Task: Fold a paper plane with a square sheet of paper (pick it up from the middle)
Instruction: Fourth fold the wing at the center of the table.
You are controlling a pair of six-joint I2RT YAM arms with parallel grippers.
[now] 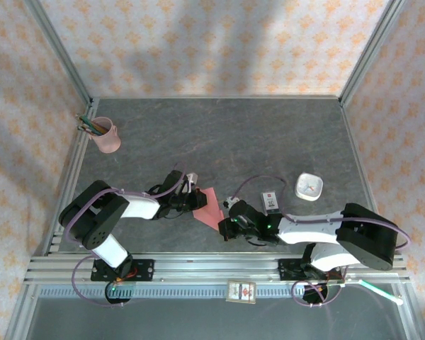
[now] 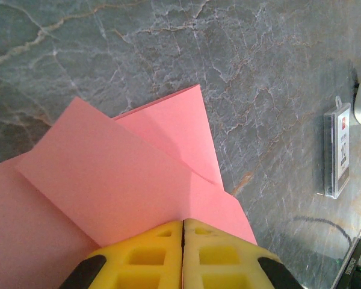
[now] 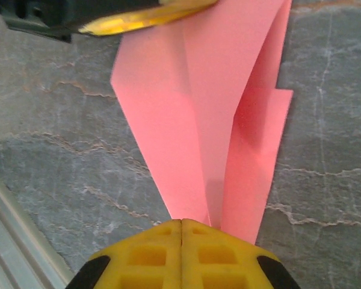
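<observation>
The square sheet of paper [image 1: 210, 206] is salmon-pink and folded into a narrow pointed paper plane shape with loose flaps. It hangs low over the dark table between my two grippers. At its left end, my left gripper [image 1: 194, 195] is slightly open at the paper. In the left wrist view the yellow jaws [image 2: 183, 224] are close together at the overlapping pink layers [image 2: 120, 174]. From the right, my right gripper [image 1: 229, 217] is shut on the pointed end. The right wrist view has its jaws [image 3: 181, 224] closed where the pink flaps [image 3: 198, 120] taper in. A left finger [image 3: 145, 16] shows at the top of that view.
A small white-and-black box [image 1: 270, 201] [image 2: 339, 150] lies just right of the paper, a white dish [image 1: 309, 187] beyond it. A pink pencil cup [image 1: 108, 136] stands at the back left. The aluminium rail [image 1: 212, 268] [image 3: 12, 241] runs along the near edge.
</observation>
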